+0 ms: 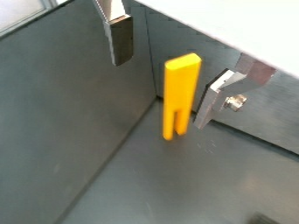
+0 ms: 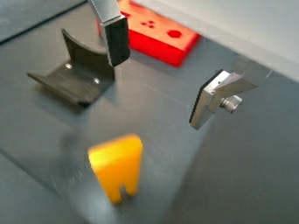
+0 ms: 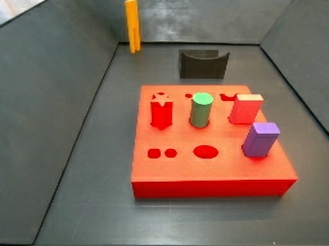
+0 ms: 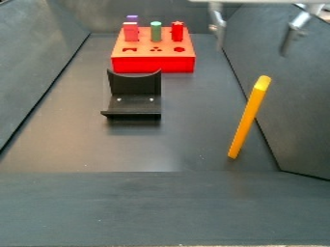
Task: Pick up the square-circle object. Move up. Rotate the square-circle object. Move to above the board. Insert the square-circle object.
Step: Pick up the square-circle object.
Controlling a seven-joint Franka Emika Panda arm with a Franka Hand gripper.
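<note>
The square-circle object (image 4: 249,118) is a long orange-yellow piece that stands upright on the floor, legs down. It shows in a side view (image 3: 131,26) and in both wrist views (image 1: 180,96) (image 2: 117,166), blurred in one of them. My gripper (image 4: 256,24) is open and empty. It hangs above the piece and clear of it. In a wrist view the piece lies between the fingers (image 1: 121,39), closer to one of them. The red board (image 3: 213,173) lies on the floor, apart from the gripper (image 1: 170,70), and also shows in a wrist view (image 2: 158,39).
The board carries a red star peg (image 3: 161,110), a green cylinder peg (image 3: 201,109), a red block peg (image 3: 244,108) and a purple block peg (image 3: 261,139). The dark fixture (image 4: 131,96) stands in front of the board. Grey walls enclose the floor.
</note>
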